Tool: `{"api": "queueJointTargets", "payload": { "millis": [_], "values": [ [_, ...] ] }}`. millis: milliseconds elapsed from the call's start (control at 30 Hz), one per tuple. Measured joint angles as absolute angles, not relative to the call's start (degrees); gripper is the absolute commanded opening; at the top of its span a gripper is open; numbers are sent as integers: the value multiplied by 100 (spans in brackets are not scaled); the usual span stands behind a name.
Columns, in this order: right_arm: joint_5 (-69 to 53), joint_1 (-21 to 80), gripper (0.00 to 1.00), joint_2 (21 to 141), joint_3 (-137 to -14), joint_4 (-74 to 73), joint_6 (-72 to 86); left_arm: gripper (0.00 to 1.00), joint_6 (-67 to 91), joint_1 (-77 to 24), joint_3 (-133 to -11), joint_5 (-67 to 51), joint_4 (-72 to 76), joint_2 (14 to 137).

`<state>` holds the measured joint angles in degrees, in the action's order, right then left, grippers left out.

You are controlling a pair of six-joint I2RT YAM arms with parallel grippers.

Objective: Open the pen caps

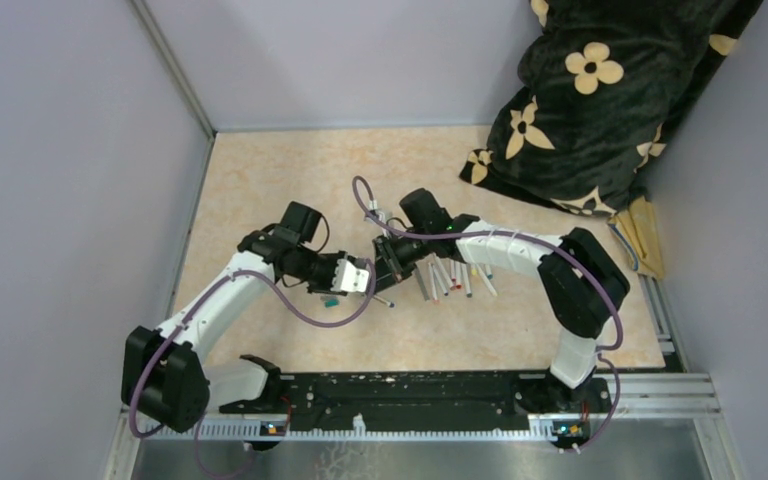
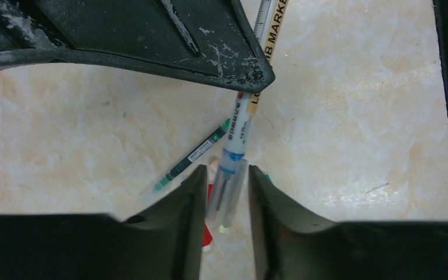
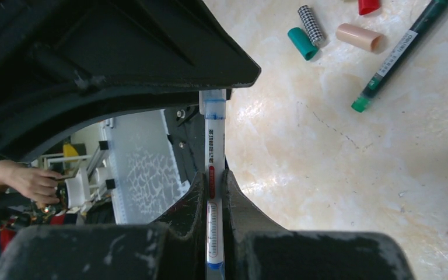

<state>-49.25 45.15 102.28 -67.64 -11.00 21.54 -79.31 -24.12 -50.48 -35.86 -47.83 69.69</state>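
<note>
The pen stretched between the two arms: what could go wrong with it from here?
The right tool grips the pen by its barrel and the left tool is closing on its clear cap. A pull off the pen's line might bend it or let the cap slip free. The popped cap could also drop among the loose caps lying nearby.

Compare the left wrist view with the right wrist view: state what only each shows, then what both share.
Left wrist only: a pen printed MARKER. Right wrist only: a checkered cap and a person's hand in the background. Both: the white pen, the loose green pen, a teal cap and a beige cap.
</note>
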Motion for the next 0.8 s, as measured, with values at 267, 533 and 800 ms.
{"api": "queueJointTargets", "payload": {
  "millis": [267,533,800],
  "values": [
    [-5048,4506,26,10407,-6748,-714,2410,7,-7931,-2620,-4882,-3070,-4598,6973],
    [-5019,4576,4,10554,-6615,-176,2685,6,-7942,-2639,-4884,-2880,-4587,6938],
    [-4934,4574,0,10549,-6598,-126,2700,7,-7977,-2663,-4884,-2709,-4532,6938]
  ]
}}
